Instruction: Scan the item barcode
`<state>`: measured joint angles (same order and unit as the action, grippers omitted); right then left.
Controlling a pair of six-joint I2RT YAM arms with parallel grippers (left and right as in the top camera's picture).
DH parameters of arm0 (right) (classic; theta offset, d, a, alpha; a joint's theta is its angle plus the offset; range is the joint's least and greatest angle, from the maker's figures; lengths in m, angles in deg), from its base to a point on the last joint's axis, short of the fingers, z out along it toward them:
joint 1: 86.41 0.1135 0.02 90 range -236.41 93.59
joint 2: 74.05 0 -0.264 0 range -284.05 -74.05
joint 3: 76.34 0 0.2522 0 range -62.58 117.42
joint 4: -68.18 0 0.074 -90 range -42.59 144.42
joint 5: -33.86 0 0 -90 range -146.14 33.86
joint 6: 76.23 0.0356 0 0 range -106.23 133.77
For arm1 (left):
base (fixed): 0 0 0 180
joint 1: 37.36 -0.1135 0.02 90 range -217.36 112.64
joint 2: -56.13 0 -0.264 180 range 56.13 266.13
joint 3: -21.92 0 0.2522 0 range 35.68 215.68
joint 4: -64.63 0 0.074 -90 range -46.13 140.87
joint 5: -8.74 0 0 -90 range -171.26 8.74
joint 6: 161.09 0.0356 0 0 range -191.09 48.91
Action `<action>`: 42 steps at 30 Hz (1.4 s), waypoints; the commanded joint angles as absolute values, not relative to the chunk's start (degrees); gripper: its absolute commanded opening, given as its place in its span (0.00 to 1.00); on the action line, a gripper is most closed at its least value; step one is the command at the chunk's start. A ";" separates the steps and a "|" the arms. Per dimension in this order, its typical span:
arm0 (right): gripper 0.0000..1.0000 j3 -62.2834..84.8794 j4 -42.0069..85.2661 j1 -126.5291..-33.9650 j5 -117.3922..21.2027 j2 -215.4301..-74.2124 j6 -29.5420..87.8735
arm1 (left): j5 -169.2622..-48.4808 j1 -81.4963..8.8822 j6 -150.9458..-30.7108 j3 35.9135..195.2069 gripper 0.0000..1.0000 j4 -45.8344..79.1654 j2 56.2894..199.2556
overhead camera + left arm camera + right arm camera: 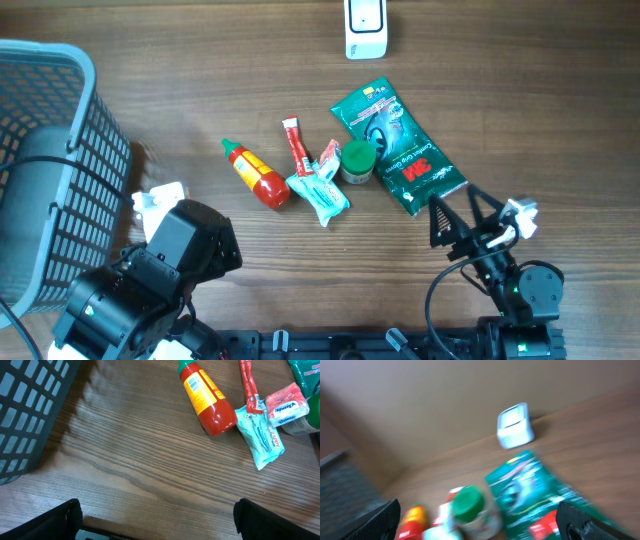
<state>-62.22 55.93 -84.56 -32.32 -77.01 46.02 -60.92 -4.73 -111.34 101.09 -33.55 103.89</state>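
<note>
packet just ahead of my right fingers | long axis slants toward scanner | left fingers farther | both pairs spread, empty

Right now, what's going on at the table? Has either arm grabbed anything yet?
Nothing is held yet. Both grippers are open: the left gripper hovers over bare table beside the basket, and the right gripper is poised at the near corner of the green packet. The sauce bottle, red sachet, teal pack and green-lidded jar lie loose in the middle, with the white scanner at the far edge.
</note>
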 commanded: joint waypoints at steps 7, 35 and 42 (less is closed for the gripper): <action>1.00 -56.91 50.19 -84.28 -17.96 -79.59 51.22 | -59.74 -4.45 -112.52 100.83 1.00 -33.35 103.81; 1.00 5.71 15.50 -67.76 -36.85 -157.29 36.16 | -59.74 -4.47 -112.50 100.83 1.00 -33.33 103.81; 1.00 6.11 20.13 -62.14 -46.79 -171.21 38.08 | -59.74 -4.45 -112.52 100.83 1.00 -33.35 103.81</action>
<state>5.17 18.71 -64.96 -40.87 -167.89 36.03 -60.70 -4.73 -111.56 100.98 -33.53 103.89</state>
